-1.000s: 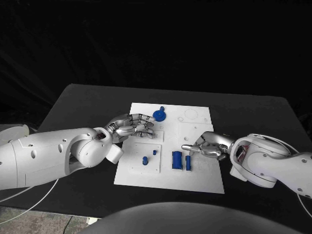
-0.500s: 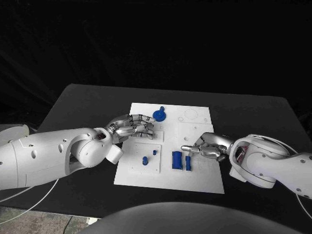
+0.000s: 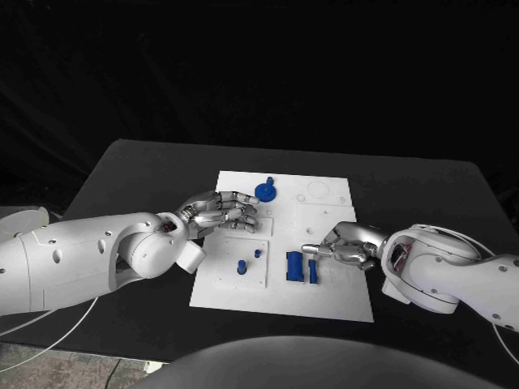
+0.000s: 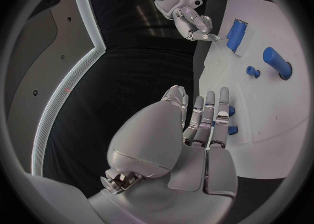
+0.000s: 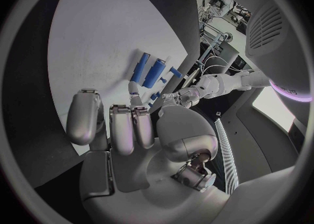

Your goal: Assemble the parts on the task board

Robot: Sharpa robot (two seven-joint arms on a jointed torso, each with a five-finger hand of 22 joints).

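Observation:
The white task board (image 3: 330,296) lies mid-table. A round blue part with a peg (image 3: 265,193) stands at its far edge. Two blue bars (image 3: 294,266) lie side by side near the front, and small blue pegs (image 3: 240,266) stand to their left. My left hand (image 3: 219,212) hovers over the board's left edge just short of the round part, its fingers stretched out and holding nothing (image 4: 209,116). My right hand (image 3: 344,243) has its fingers curled, and one fingertip reaches the end of the narrower bar (image 3: 312,271); that bar (image 5: 139,67) also shows past its fingers (image 5: 124,127).
The board has empty round and square recesses (image 3: 318,192) at its far right. The black table (image 3: 143,174) extends on all sides of the board. In the left wrist view a blue cylinder (image 4: 278,63) and a peg (image 4: 251,70) sit beyond my fingers.
My left hand's fingers stayed stretched out toward the round part. The right hand has shifted slightly toward the narrower bar. The parts have not moved.

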